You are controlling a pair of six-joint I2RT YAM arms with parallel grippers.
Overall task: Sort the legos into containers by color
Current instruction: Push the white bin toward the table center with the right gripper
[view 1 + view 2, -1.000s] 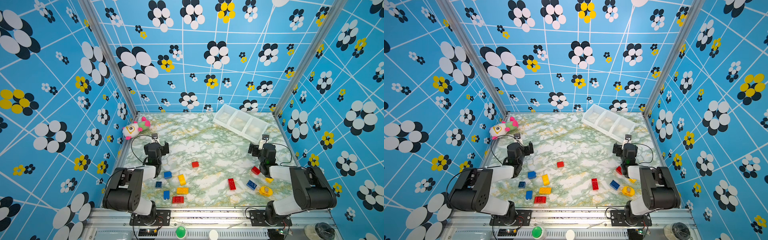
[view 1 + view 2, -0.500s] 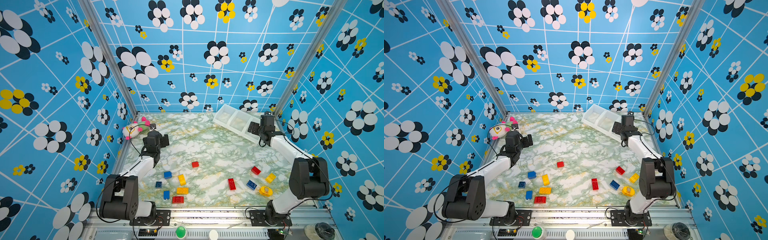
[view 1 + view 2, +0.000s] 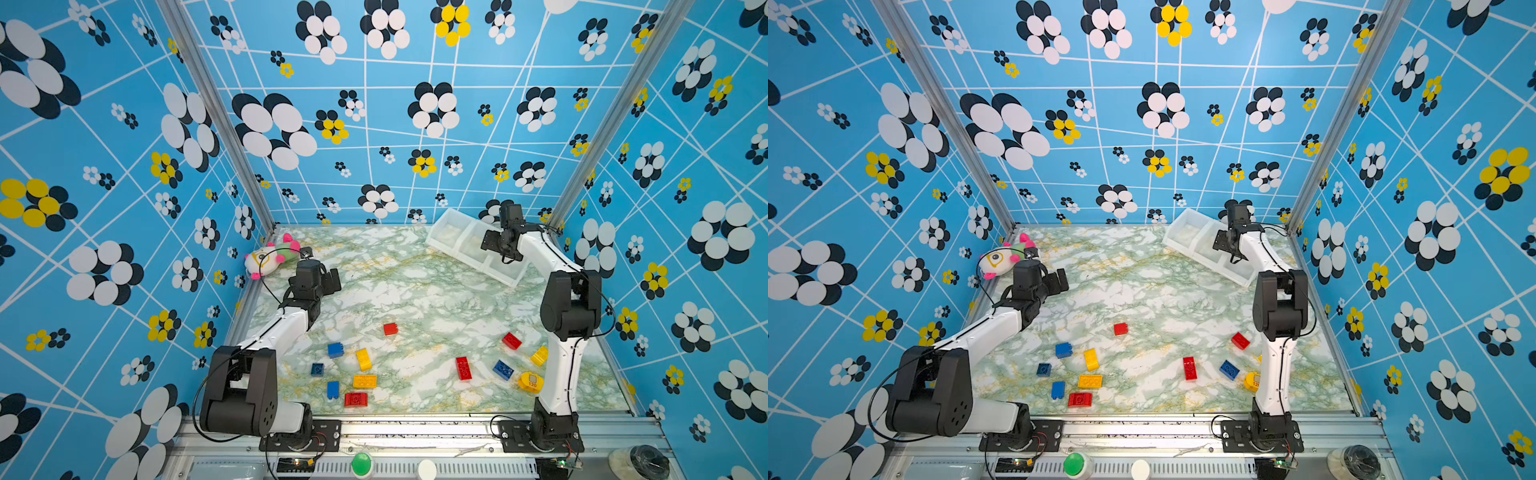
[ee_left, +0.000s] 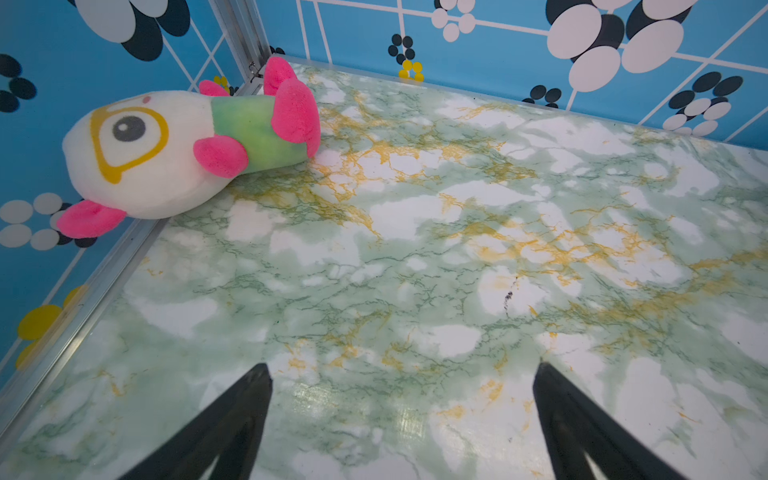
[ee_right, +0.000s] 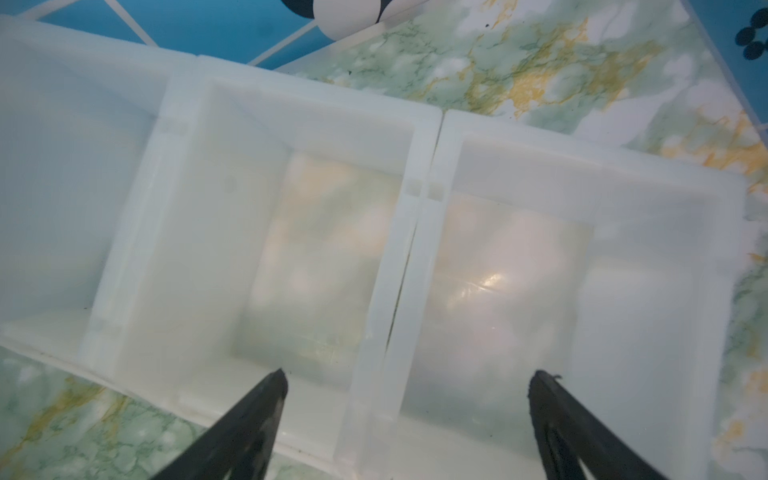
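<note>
Red, blue and yellow legos lie scattered across the front of the marble table in both top views: a left cluster around a yellow brick (image 3: 363, 359) and a right group with a red brick (image 3: 463, 368) and a round yellow labelled piece (image 3: 531, 381). The white containers (image 3: 465, 259) (image 3: 1187, 235) stand at the back right with nothing showing inside them. My right gripper (image 3: 488, 243) (image 5: 410, 373) hangs open over them, straddling the wall between two bins (image 5: 419, 232). My left gripper (image 3: 332, 280) (image 4: 401, 368) is open over bare table, holding nothing.
A white, green and pink plush toy (image 3: 268, 259) (image 4: 166, 149) lies in the back left corner against the wall, just beyond my left gripper. Blue patterned walls close the table on three sides. A metal rail (image 3: 415, 428) runs along the front edge.
My right arm has swung from the front right legos to the back, over the containers. My left arm has barely moved, only rising a little.
</note>
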